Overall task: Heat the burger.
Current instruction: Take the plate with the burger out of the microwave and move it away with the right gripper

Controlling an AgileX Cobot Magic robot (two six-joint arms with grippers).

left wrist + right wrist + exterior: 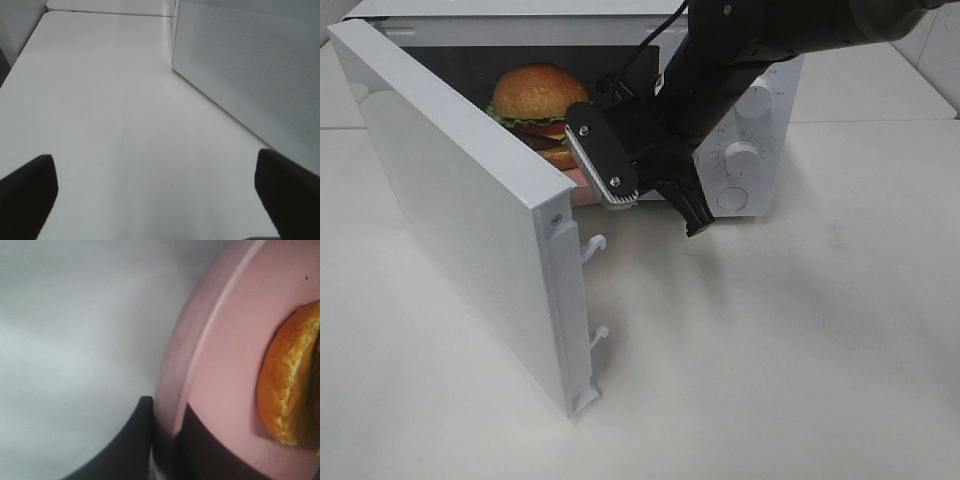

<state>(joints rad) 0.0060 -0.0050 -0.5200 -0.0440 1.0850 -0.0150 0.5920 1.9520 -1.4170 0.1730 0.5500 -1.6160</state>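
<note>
The burger [535,100], with a glossy golden bun, lettuce and dark filling, sits on the pink plate [579,180] inside the open white microwave [765,120]. My right gripper [167,426] reaches into the opening and is shut on the plate's rim, with one finger [137,432] above and one below. The right wrist view shows the plate [235,340] and the bun's edge [290,390] close up. My left gripper [155,160] is open and empty over the bare table; it does not show in the exterior high view.
The microwave door [460,200] stands swung out toward the front left, its latch hooks [595,245] at the free edge. The door's dotted panel [250,65] lies beside my left gripper. Two knobs [740,158] are on the microwave's right panel. The white table [770,350] extends in front.
</note>
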